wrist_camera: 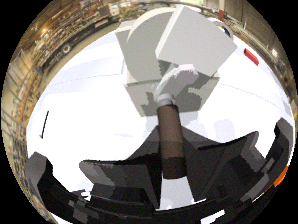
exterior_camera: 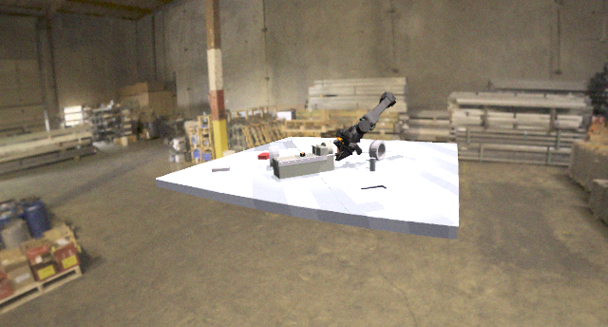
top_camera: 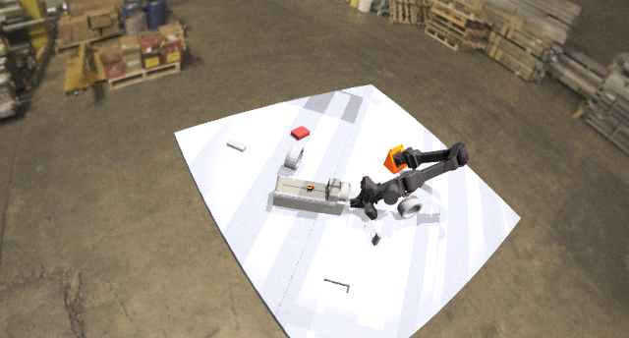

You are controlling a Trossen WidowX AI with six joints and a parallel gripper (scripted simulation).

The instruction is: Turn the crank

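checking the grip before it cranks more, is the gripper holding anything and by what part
Yes. The gripper is shut on the crank's dark brown handle, gripping its near end; the far end meets the crank arm on the machine.

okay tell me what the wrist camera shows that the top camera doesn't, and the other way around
Only the wrist view shows the dark brown crank handle up close, running from the gripper toward the machine's grey end block, with the gripper shut on it. Only the top view shows the slide's red pointer on the machine's top and the two tape rolls. Both show the grey machine on the white table.
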